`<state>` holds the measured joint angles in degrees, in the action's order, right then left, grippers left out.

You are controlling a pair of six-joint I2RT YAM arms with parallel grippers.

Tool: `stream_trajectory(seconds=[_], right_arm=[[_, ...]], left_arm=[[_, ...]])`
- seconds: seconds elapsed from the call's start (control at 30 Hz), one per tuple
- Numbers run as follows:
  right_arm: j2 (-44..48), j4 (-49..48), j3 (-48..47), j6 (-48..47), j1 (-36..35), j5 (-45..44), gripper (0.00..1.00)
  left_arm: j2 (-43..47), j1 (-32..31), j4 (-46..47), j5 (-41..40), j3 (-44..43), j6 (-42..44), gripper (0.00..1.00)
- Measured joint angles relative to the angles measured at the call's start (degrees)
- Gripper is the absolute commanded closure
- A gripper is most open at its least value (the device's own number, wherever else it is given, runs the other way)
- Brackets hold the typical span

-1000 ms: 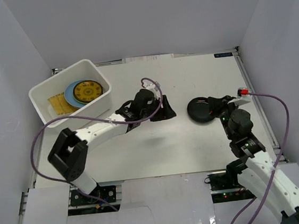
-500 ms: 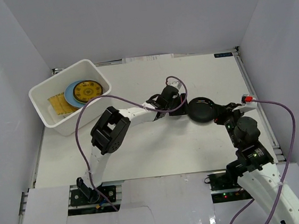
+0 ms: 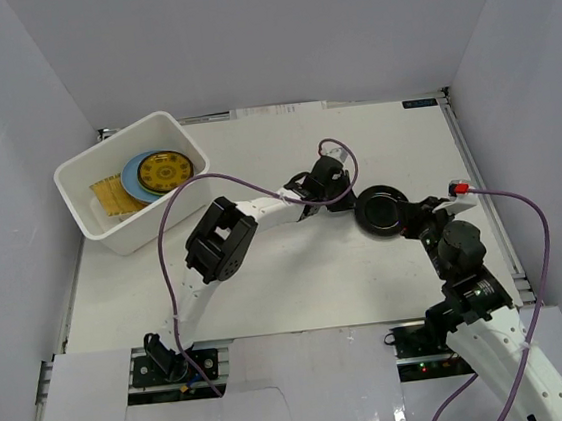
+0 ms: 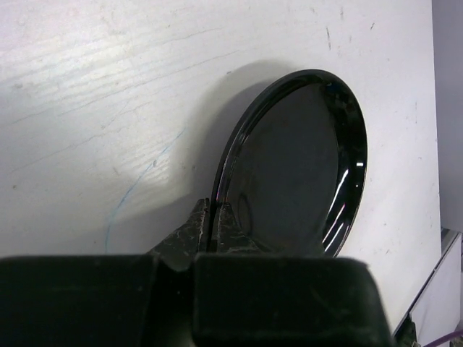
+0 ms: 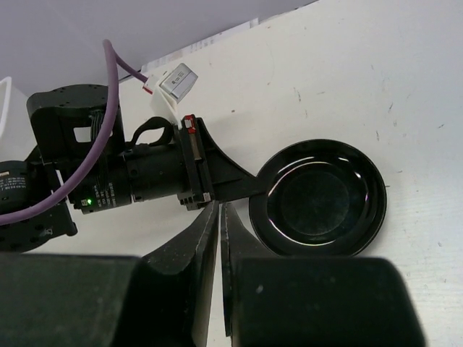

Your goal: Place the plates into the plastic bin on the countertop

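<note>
A glossy black plate (image 3: 382, 210) lies on the white countertop (image 3: 298, 279), right of centre. My left gripper (image 3: 348, 201) reaches across from the left and is shut on the plate's left rim; the left wrist view shows its fingertips (image 4: 215, 213) pinching the edge of the plate (image 4: 296, 173). My right gripper (image 3: 414, 217) sits at the plate's right side, shut with nothing between its fingers (image 5: 220, 208); in its view the plate (image 5: 318, 196) lies apart from them. The white plastic bin (image 3: 80, 206) stands at the back left.
Inside the bin lie a light blue plate (image 3: 135, 182), a gold-patterned plate (image 3: 164, 169) on top of it, and a woven yellow mat (image 3: 112, 196). White walls close in the table on three sides. A purple cable (image 3: 175, 207) loops over the left arm.
My left gripper swung right from mid-table to the black plate and shut on its rim. The right arm shifted a little and now stands off the plate.
</note>
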<state>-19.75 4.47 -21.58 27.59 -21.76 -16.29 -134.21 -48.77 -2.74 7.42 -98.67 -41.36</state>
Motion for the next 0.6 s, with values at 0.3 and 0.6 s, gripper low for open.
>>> stream_trajectory(seconds=[0.3, 0.6], right_arm=[[2.78, 4.52, -2.51, -0.92, 0.00, -0.07, 0.71], [1.75, 4.17, -4.87, -1.42, 0.00, 3.96, 0.66]], left_arm=[[20.24, 3.39, 2.60, 1.05, 23.26, 0.98, 1.00], [63.23, 34.58, 2.51, 0.92, 37.99, -1.92, 1.00]])
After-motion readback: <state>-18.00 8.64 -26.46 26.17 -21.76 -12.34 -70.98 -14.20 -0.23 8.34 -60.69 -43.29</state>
